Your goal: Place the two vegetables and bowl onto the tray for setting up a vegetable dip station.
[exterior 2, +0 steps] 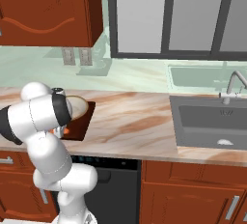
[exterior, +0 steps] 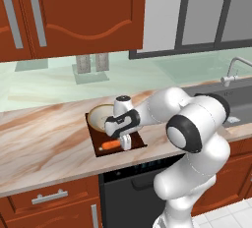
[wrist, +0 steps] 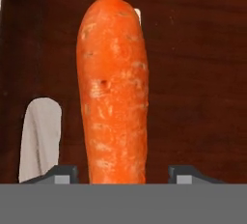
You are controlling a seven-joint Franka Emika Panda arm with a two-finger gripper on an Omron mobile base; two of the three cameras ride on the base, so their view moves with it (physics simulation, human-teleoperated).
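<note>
Carrot point(wrist: 113, 92) first, operator: in the hand view you are looking at it lying flat on the dark brown tray point(wrist: 193, 73), running up the middle of the picture. The gripper point(wrist: 123, 174) is sitting right over its near end, and the two finger tips point(wrist: 60, 174) are standing apart on either side of the carrot with a gap showing between each tip and the orange skin, so you are seeing open jaws that are not pinching it. A pale slot is cutting through the tray to one side of the carrot.

From the left base view you are seeing the gripper point(exterior: 125, 142) reaching down onto the tray point(exterior: 140, 141) on the marbled counter point(exterior: 44, 138), with the carrot point(exterior: 110, 145) lying beside the fingers. Just behind it, the bowl point(exterior: 100, 115) is resting on the tray's far half. Farther right, the sink point(exterior 2: 212, 119) is sitting well apart from the tray.
</note>
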